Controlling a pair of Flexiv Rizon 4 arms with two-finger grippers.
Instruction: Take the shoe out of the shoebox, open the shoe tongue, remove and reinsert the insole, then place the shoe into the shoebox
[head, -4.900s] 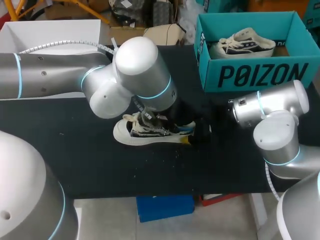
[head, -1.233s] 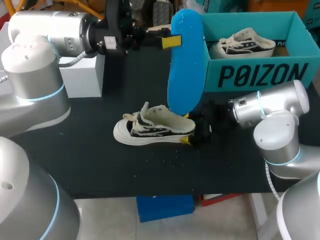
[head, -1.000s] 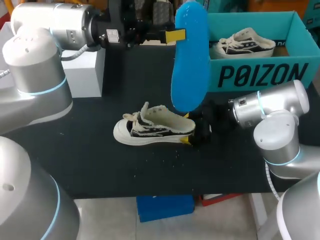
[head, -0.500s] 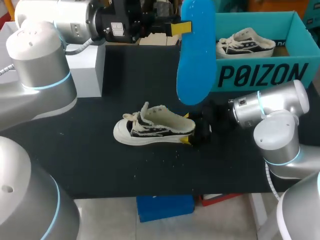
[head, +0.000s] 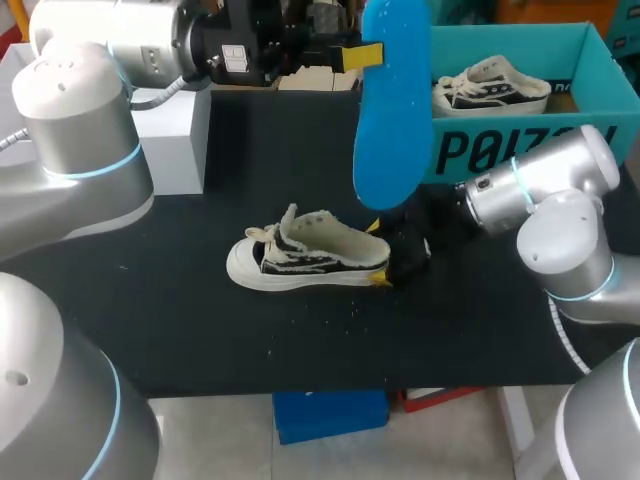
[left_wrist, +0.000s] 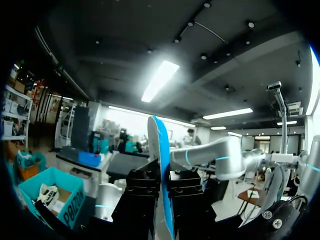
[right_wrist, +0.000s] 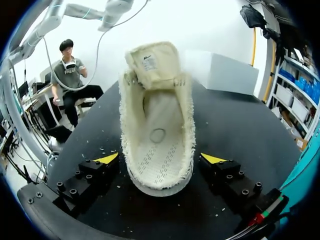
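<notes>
Pinched by the left end effector (head: 366, 56), the blue foam insole (head: 390, 130) has risen above the cream canvas shoe (head: 305, 258), the right end effector (right_wrist: 160, 159) open astride its heel; reinsertion comes next.

Black table (head: 250, 340) w/ white box (head: 172, 140) at left.

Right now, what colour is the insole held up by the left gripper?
The insole is bright blue; the head view shows it best.
</notes>
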